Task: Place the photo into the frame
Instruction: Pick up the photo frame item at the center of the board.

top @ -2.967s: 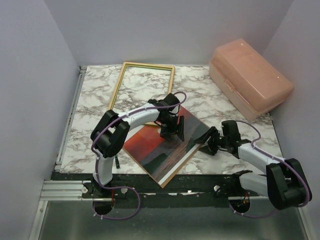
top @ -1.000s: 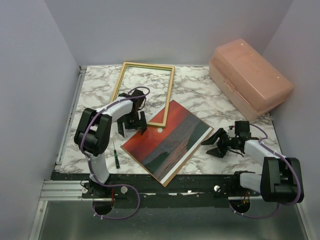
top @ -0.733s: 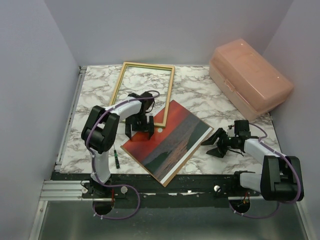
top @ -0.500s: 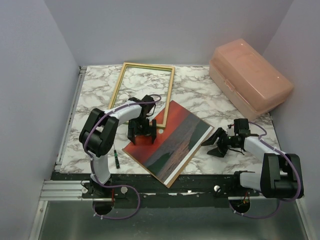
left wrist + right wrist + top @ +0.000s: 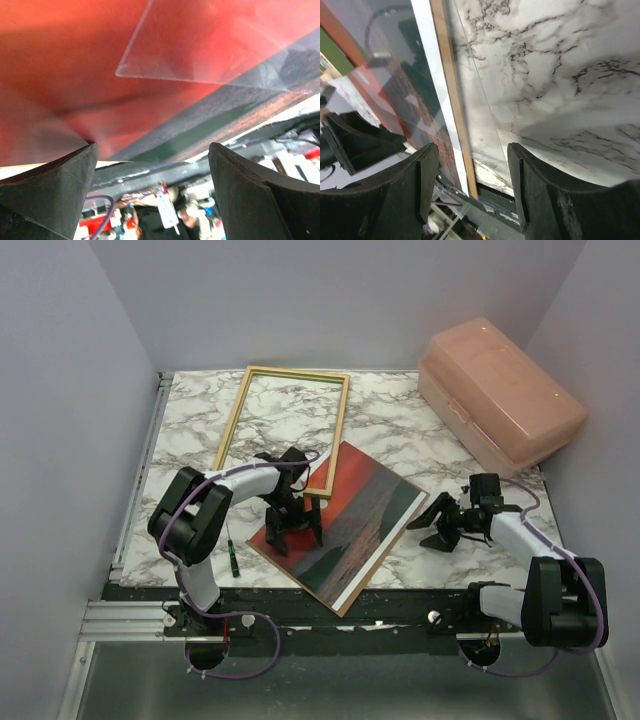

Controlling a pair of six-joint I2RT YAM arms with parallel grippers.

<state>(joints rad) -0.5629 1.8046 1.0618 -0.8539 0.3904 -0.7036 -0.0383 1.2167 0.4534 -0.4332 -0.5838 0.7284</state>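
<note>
The photo (image 5: 355, 515), a red sunset print, lies at an angle near the table's front edge on a brown backing board (image 5: 451, 90). A clear sheet (image 5: 225, 40) lies skewed on top of it. The frame (image 5: 230, 425) lies pale wood side up behind and to the left, its near right corner on the photo. My left gripper (image 5: 293, 525) hangs low over the photo's left corner, open and holding nothing; in the left wrist view the photo (image 5: 75, 65) fills the picture above the left gripper (image 5: 152, 170). My right gripper (image 5: 440, 525) sits open just off the photo's right edge, with the right gripper (image 5: 470, 190) over bare marble.
A closed pink plastic box (image 5: 500, 395) stands at the back right. A small green-tipped tool (image 5: 232, 558) lies near the front left edge. The marble tabletop (image 5: 390, 420) is walled on the left, back and right.
My left gripper has moved from over the photo's middle to the left and nearer, onto the photo's left corner. The photo stack has shifted slightly. The right gripper has barely moved.
</note>
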